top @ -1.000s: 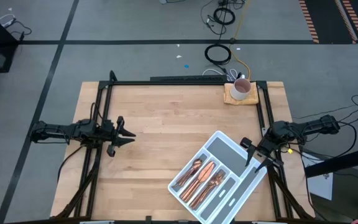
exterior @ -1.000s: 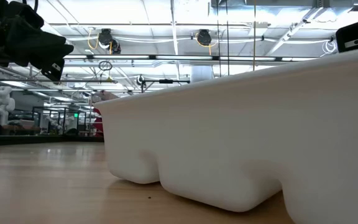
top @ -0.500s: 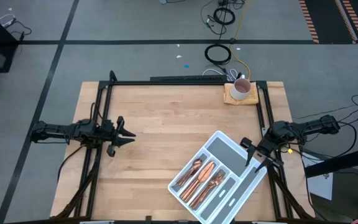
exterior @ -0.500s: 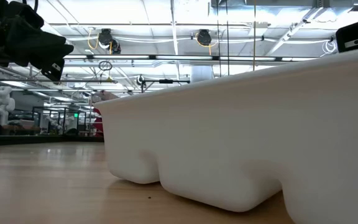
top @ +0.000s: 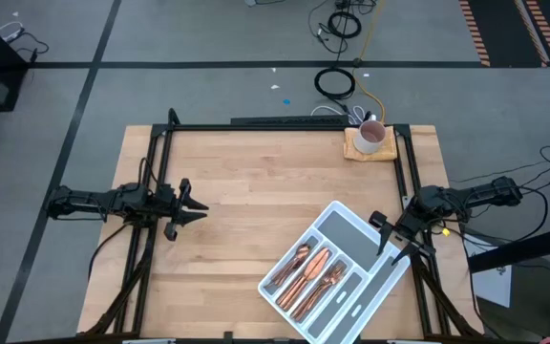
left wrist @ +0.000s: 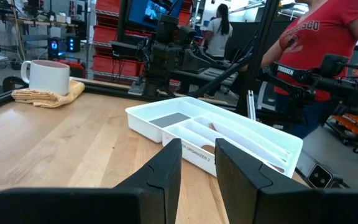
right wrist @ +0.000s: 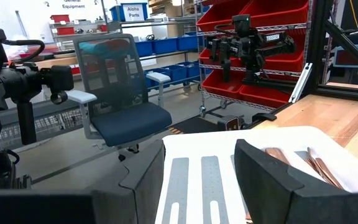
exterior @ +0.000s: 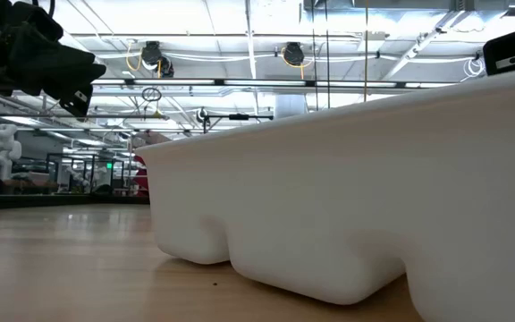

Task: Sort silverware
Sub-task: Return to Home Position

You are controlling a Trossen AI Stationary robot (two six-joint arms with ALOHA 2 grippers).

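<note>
The silverware [top: 311, 272] lies gathered in the narrow compartments of the grey-white tray [top: 347, 222], copper pieces bunched side by side. No loose piece shows on the bare wood of the table [top: 256, 182]. The tray sits askew near the table's right front corner.

The right gripper [top: 382, 234] hangs over the tray's far short end, by its right corner, close to the table's right edge. In its wrist view the fingers [right wrist: 272, 177] stand wide apart with nothing between them, the tray directly beneath. The left gripper [top: 199, 207] waits at the table's left side, well apart from the tray. Its fingers [left wrist: 166, 174] are parted by a narrower gap and are also empty.

Sorting looks finished, so what remains is a clean retreat. The right arm is best lifted straight up first, then drawn back toward its own side. Even a sideways sweep at this height would clear the tray's rim. The fingers should be kept open and clear of the wall. The mug [top: 370, 136] on its cloth [top: 356, 148] stands at the far right corner, away from either arm's likely path
</note>
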